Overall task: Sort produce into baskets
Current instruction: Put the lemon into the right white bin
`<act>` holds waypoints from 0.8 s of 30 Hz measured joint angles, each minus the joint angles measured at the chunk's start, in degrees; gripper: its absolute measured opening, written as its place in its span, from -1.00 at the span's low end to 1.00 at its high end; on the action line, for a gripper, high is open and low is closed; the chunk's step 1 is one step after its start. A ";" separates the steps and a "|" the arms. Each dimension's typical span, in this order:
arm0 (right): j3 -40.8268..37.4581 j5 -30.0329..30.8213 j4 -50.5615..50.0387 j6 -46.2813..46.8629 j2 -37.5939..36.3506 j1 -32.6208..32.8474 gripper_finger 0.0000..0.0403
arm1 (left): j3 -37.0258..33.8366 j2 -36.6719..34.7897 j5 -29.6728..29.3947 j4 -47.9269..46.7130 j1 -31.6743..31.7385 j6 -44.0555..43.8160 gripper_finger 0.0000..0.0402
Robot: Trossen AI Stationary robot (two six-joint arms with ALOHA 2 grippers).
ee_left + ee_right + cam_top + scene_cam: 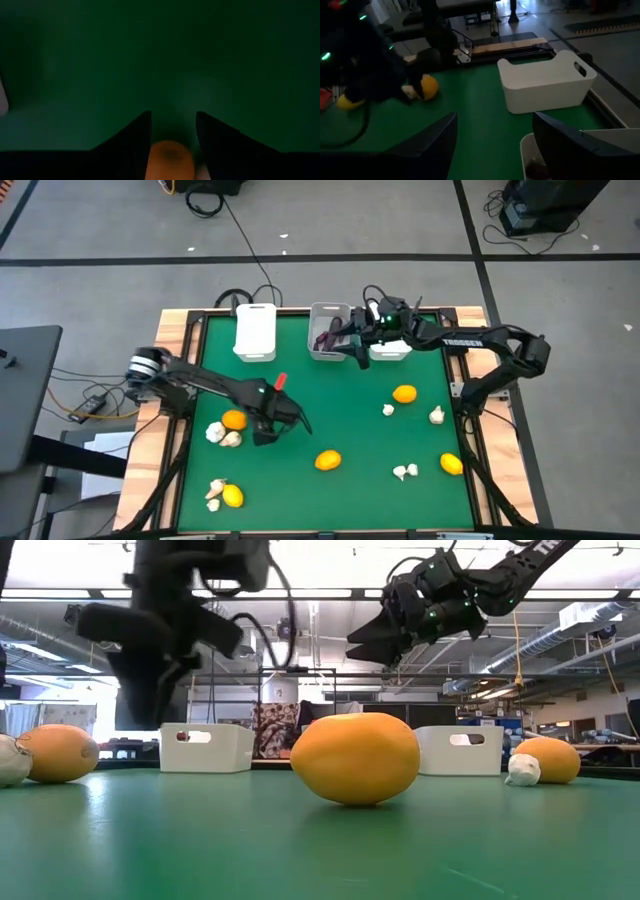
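Observation:
My left gripper point(272, 423) hovers open and empty just above the mat, right of an orange citrus point(233, 420) with garlic bulbs point(215, 432) beside it. That citrus shows between its fingers in the left wrist view point(167, 159). My right gripper point(353, 345) is open and empty, raised over the back of the table by the greyish basket point(330, 352), which holds dark eggplants point(326, 335). White baskets stand to its left point(255, 332) and right point(388, 352). The right wrist view shows the left white basket point(545, 85) beyond the open gripper point(495, 117).
More citrus lie mid-table point(328, 461), at the right point(404, 393), front right point(452, 465) and front left point(232, 496). Garlic bulbs lie at the right point(437, 416), near it point(388, 410) and at the front point(405, 472). Wooden rails edge the green mat point(300, 500).

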 joint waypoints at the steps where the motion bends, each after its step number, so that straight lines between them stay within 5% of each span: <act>1: 0.00 0.16 -0.12 -0.20 -0.22 0.07 0.33 | -1.80 -2.18 0.23 0.98 0.41 -0.63 -0.20; 14: 0.00 -0.26 -1.03 -0.77 -0.30 0.46 0.33 | -12.84 -30.30 -1.82 -1.22 1.25 -16.14 -0.19; 24: 0.00 -0.37 -0.79 -0.79 -0.26 0.46 0.33 | -17.53 -31.88 2.94 1.10 -3.99 -11.87 -0.12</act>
